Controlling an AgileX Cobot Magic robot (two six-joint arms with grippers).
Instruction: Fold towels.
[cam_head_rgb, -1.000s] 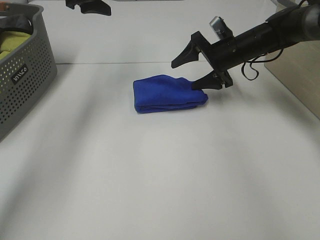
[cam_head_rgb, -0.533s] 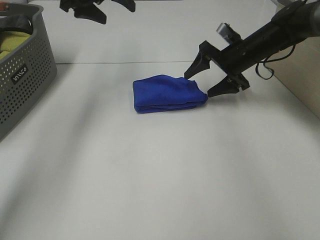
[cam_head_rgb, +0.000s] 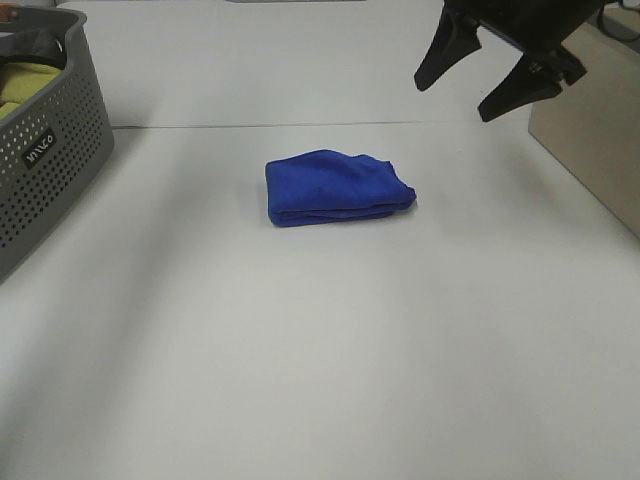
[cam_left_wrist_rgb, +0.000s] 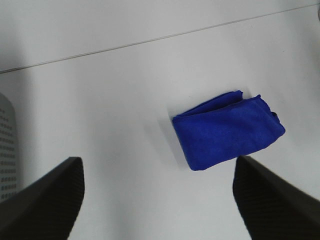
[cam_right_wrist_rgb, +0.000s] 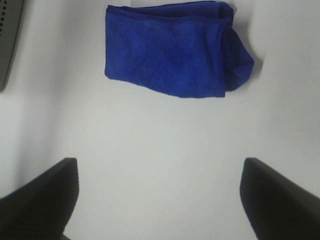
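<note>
Jaws apart — folded blue towel (cam_head_rgb: 338, 187) untouched

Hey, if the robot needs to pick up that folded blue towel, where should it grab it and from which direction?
Probably the long front edge of the blue towel, where the stacked layers show in the exterior high view. Come down from above with jaws spanning that edge, so all layers get pinched together and the fold holds. The right gripper, open and raised, looks closest; the bunched right end seems less tidy to grip.

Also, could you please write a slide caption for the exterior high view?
Folded blue towel lies on the white table; open right gripper raised above, grey laundry basket at left.
</note>
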